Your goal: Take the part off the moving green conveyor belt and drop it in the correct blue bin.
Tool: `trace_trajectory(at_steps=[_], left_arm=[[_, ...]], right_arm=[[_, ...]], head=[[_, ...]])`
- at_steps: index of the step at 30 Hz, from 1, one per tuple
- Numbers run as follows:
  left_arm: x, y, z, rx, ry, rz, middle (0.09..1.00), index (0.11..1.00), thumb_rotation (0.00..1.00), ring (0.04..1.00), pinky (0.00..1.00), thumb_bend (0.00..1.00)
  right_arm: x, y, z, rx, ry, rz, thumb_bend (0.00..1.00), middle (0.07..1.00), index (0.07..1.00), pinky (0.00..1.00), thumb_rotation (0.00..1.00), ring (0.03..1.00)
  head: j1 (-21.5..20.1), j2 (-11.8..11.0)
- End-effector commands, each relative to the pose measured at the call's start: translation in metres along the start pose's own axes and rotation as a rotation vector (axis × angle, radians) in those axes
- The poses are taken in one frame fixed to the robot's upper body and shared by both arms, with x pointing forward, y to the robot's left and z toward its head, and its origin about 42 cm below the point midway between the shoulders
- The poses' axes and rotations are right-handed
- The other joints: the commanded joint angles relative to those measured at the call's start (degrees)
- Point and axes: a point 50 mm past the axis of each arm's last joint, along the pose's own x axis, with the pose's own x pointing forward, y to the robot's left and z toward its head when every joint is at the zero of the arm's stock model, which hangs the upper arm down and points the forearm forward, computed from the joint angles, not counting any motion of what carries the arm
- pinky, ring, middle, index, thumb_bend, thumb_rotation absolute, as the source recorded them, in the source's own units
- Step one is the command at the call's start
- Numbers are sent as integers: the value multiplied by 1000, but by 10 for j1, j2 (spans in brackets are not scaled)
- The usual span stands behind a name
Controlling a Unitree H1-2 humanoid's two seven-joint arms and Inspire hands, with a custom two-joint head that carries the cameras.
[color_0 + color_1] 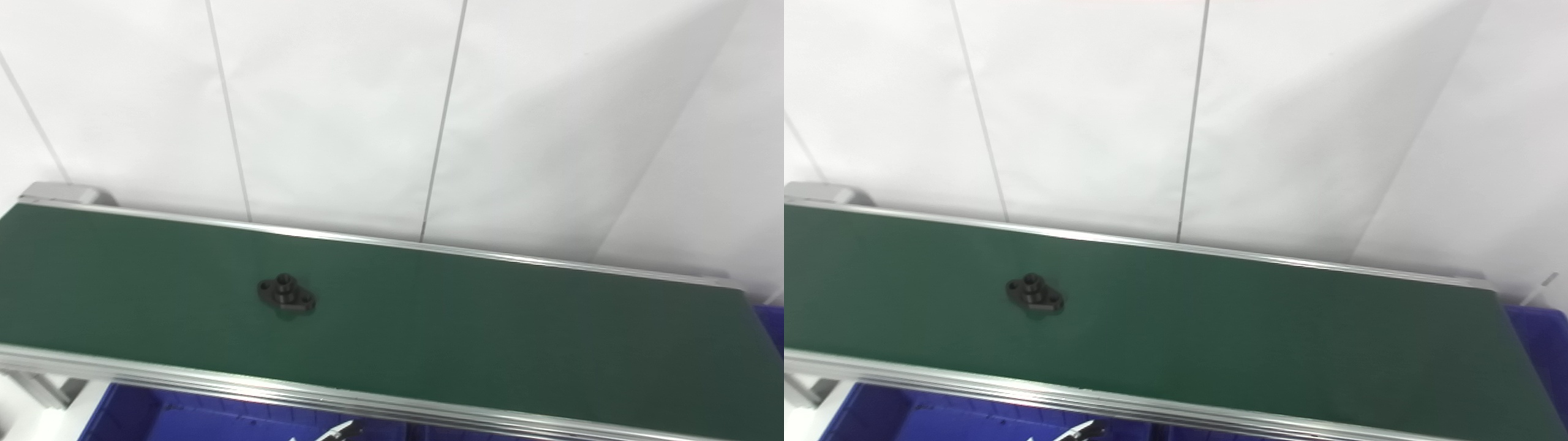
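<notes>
A small black part (286, 294) with a raised hub and two flat ears with holes lies flat on the green conveyor belt (490, 331), left of its middle; it also shows in the right eye view (1034, 294). A blue bin (184, 419) sits below the belt's near rail at the bottom left. Another blue bin (1540, 343) shows at the belt's right end. I cannot tell whether any part of my hands is in view.
Silver rails (367, 401) run along both long sides of the belt. White wall panels (343, 110) stand close behind it. A small pale and dark tip (339, 431) pokes up at the bottom edge over the near bin; I cannot tell what it is.
</notes>
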Motion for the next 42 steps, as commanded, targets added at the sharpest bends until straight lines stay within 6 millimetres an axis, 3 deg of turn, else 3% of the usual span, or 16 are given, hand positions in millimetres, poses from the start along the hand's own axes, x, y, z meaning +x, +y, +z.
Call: trace_trajectory(at_steps=[1,4,7,14,19,24,32,40,42], left_arm=[[-1,8,9,3,-65,8,931,948,679,877,804,938],[-1,10,11,6,-69,10,933,954,698,879,810,935],[-1,12,13,7,-78,15,935,957,708,883,819,933],[-1,18,14,6,-81,18,940,965,759,888,832,897],[1,23,16,-5,-91,11,927,956,742,874,827,893],[2,26,19,-2,-102,6,911,944,750,860,813,917],[3,29,23,-25,-122,4,897,932,720,843,807,918],[4,29,22,-42,-120,3,901,932,702,837,805,900],[4,29,21,-42,-115,0,897,931,702,832,801,902]], right_arm=[[1,-2,12,4,-86,-39,808,895,904,662,734,828],[1,-2,15,1,-93,-44,812,893,906,662,744,829],[2,-4,18,4,-107,-48,805,898,911,674,741,836],[3,-6,27,27,-126,-73,793,901,924,710,752,845],[9,-10,35,24,-166,-109,779,880,912,703,742,820],[14,-16,47,28,-215,-138,783,877,903,725,728,818],[34,-33,81,58,-353,-199,804,835,880,664,697,775],[64,-57,114,35,-444,-237,741,833,861,669,509,777],[73,-63,122,20,-453,-239,741,828,852,676,375,779]], head=[[-4,7],[-9,20],[-15,47],[-13,75],[-11,96],[-10,105],[-8,114],[-17,112],[-17,108]])
